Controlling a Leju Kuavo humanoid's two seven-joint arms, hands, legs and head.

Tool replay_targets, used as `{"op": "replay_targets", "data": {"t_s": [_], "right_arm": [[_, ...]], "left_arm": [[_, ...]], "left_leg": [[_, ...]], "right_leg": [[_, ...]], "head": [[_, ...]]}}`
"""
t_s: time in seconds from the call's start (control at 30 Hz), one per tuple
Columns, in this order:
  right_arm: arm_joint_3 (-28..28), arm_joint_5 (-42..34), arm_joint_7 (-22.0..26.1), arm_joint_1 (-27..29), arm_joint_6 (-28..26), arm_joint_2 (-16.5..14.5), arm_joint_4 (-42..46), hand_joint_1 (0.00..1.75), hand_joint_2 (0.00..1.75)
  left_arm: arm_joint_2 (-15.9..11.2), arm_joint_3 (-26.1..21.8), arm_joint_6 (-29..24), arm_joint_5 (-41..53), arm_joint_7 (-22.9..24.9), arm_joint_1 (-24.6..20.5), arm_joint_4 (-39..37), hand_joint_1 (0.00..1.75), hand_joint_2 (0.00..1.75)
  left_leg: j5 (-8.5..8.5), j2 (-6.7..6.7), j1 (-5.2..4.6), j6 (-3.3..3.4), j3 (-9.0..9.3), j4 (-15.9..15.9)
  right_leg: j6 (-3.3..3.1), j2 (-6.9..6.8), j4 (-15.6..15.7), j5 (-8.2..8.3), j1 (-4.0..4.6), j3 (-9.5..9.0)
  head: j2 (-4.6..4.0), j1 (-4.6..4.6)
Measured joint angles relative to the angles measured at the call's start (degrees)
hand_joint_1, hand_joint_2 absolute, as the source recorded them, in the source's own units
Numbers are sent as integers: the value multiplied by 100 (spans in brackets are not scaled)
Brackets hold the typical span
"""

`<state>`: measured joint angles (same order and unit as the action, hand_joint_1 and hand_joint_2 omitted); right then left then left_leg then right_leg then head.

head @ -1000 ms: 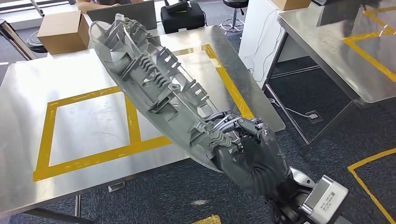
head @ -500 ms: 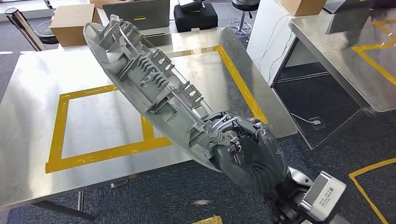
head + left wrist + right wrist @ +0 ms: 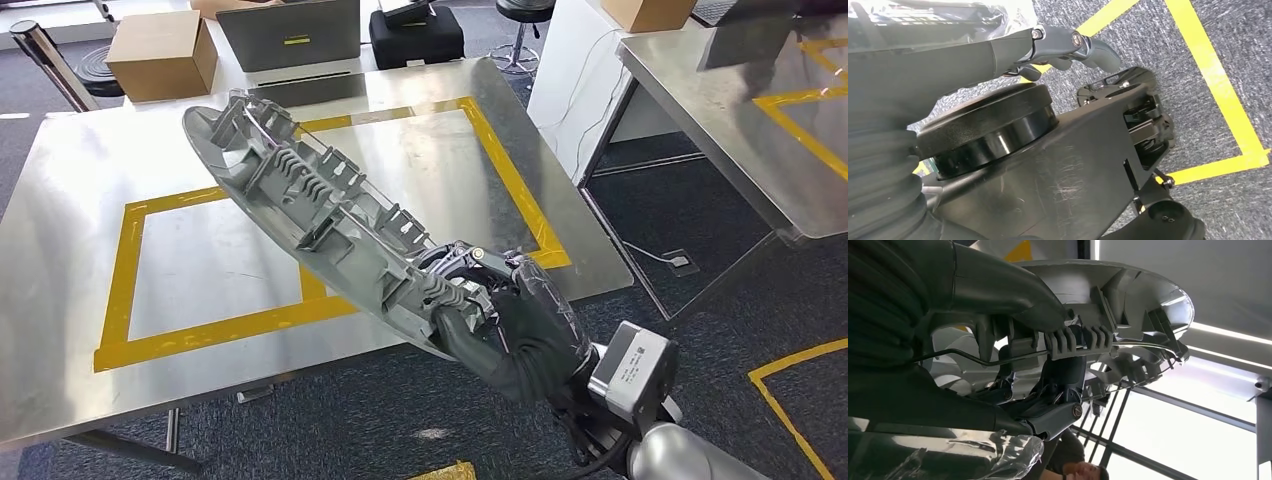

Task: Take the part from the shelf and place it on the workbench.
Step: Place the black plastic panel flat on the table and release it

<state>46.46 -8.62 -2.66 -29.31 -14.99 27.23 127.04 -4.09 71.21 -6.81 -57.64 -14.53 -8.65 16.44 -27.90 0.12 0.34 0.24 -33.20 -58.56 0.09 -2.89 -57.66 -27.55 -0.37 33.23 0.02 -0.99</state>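
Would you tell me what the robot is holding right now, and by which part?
The right hand grips the long grey ribbed part at its near end; the left hand holds nothing.

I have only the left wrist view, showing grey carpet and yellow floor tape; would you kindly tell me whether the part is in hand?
Observer: Yes, the right hand grips the long grey ribbed plastic part by its near end.
Operator: Thank you. Where is it relative to the bench?
Observer: It is held tilted above the shiny steel workbench, crossing the yellow tape rectangle, and it appears not yet set down.
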Motion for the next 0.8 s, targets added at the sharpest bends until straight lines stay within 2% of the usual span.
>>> {"op": "replay_targets", "data": {"t_s": [0.47, 0.8], "right_arm": [[278, -557, -408, -552, 275, -41, -879, 175, 175], [676, -857, -958, -1353, 664, -140, -1917, 175, 175]], "left_arm": [[-2, 2, 52, 214, 131, -95, 0, 0, 175], [-1, 2, 137, 437, 284, -184, 2, 0, 175]], "left_leg": [[3, 1, 3, -5, 0, 1], [4, 0, 3, -6, -1, 1]], "right_leg": [[-4, 1, -10, -2, 3, 2], [-5, 0, -12, -2, 3, 3]], "head": [[0, -1], [0, -1]]}}
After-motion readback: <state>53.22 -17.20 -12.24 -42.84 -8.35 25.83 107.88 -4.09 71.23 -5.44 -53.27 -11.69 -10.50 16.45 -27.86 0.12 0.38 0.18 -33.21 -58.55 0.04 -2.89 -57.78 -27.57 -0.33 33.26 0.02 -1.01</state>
